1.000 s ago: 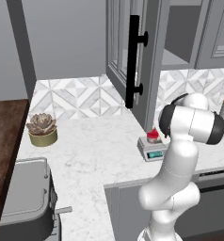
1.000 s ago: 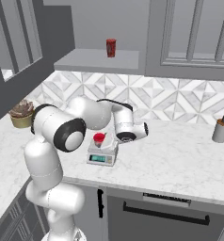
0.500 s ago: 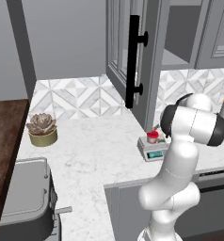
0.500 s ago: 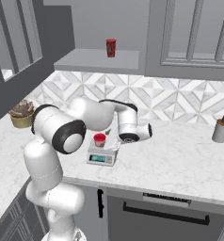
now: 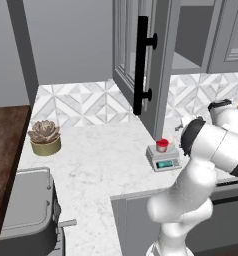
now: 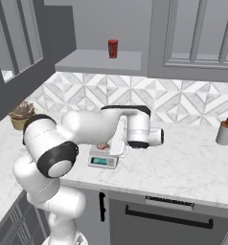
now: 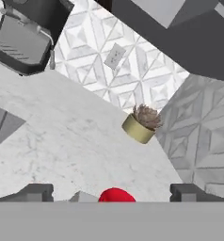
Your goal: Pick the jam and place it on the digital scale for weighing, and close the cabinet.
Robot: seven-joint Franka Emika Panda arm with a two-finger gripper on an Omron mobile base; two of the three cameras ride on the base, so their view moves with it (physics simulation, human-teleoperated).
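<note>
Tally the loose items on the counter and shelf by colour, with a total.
Red: 2 (squat red jam jar on the light-grey digital scale; slim red container on shelf)
Grey: 2 (scale; soap dispenser)
Tan: 1 (potted succulent)
Total: 5

The white arm rises from its base, bends at a dark elbow joint and reaches forward with the forearm level. The gripper (image 7: 111, 192) has its two dark fingertips (image 7: 36, 192) spread wide apart

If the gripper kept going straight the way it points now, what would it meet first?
Probably the potted succulent across the counter, near the middle of the hand view. The jam sits low between the open fingers, below that line. Depth is hard to judge, so the counter might come first.
</note>
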